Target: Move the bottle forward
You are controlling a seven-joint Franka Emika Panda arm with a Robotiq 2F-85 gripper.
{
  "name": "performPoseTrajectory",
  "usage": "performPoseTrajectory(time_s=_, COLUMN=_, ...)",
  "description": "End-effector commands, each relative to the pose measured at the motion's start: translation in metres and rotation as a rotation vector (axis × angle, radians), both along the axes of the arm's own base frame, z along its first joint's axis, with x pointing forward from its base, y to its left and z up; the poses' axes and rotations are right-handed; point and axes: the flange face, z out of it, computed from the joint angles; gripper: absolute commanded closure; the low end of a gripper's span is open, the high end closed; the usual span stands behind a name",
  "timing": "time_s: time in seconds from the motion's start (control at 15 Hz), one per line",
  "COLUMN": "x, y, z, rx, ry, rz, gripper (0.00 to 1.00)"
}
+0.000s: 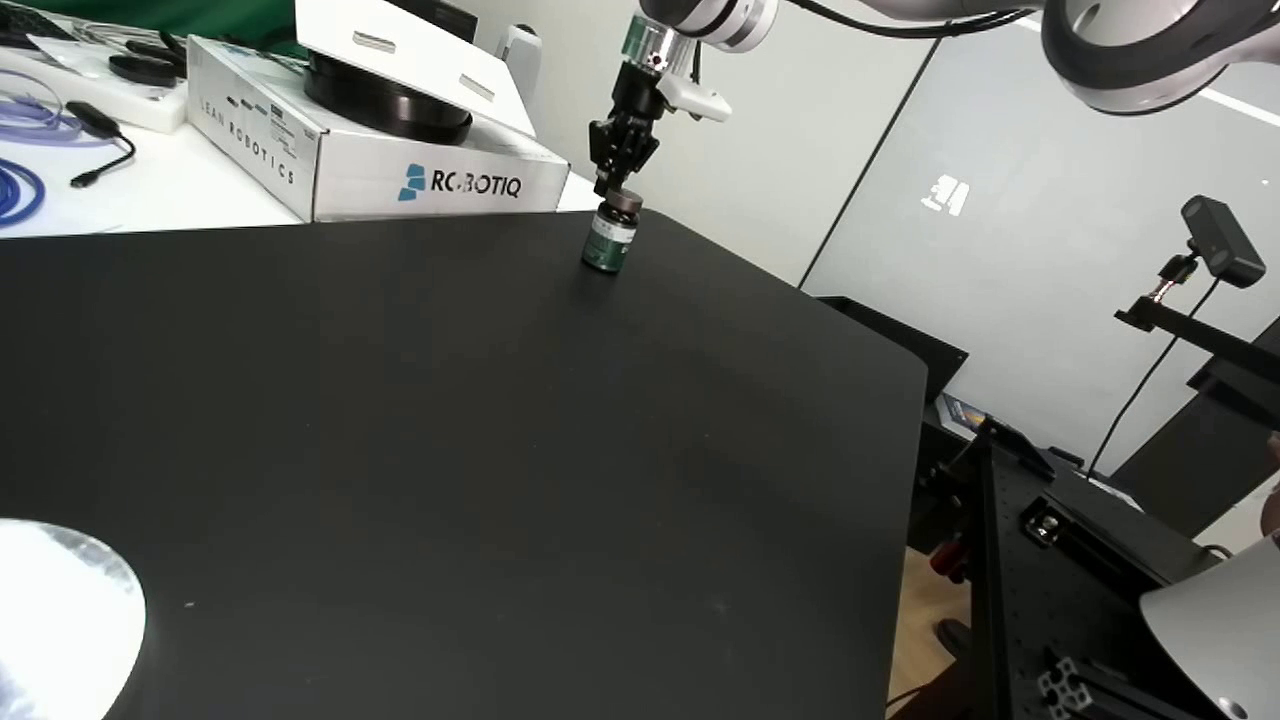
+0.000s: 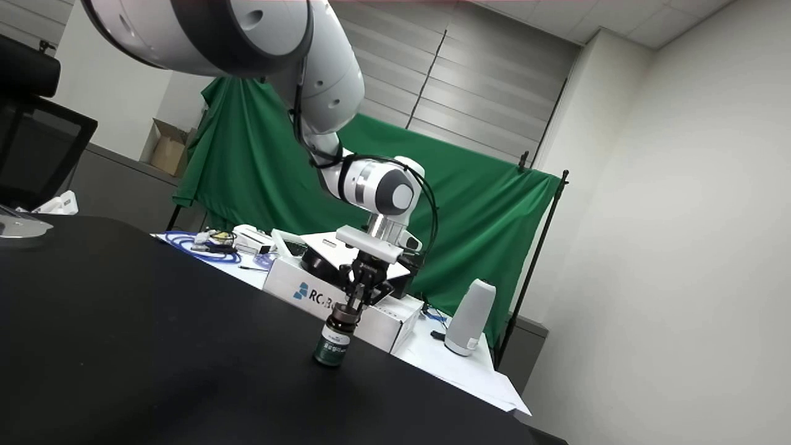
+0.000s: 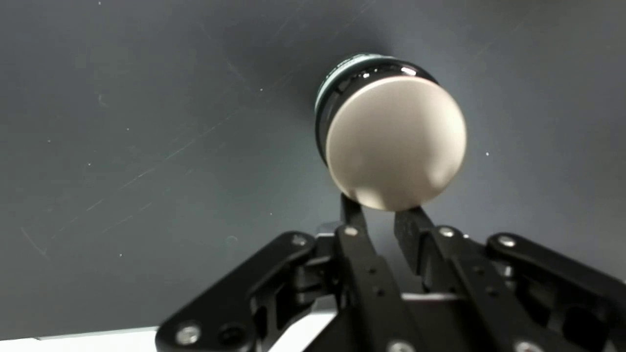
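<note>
The bottle [image 1: 608,240] is small and dark green, with a white band and a brownish-grey lid. It stands upright on the black table near the far edge; it also shows in an exterior view [image 2: 335,343]. In the wrist view its pale round lid [image 3: 396,144] fills the upper middle. My gripper [image 1: 612,182] points down right at the lid, behind the bottle in an exterior view [image 2: 356,299]. In the wrist view the fingers [image 3: 379,217] have a narrow gap with table showing through, and nothing visible between them. Their tips are hidden under the lid; I cannot tell whether they touch the bottle.
A white box [image 1: 450,188] with a black round object [image 1: 390,100] on it stands on a white table behind the black table [image 1: 480,430]. Blue cables [image 1: 20,190] lie to its left. A shiny white round object [image 1: 60,620] sits at the near left.
</note>
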Motion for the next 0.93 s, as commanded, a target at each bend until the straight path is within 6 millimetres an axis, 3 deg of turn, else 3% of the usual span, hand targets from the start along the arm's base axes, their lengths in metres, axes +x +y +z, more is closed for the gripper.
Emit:
performPoseTrajectory(time_s=0.0, x=-0.005, y=-0.008, z=0.008, rx=-0.017, ry=0.02, rz=-0.024, gripper=0.49)
performPoseTrajectory(time_s=0.47, x=-0.007, y=-0.017, z=0.018, rx=-0.047, ry=0.01, rz=-0.056, gripper=0.01)
performPoseTrajectory(time_s=0.87, x=-0.01, y=-0.022, z=0.013, rx=-0.055, ry=-0.038, rz=-0.242, gripper=0.0)
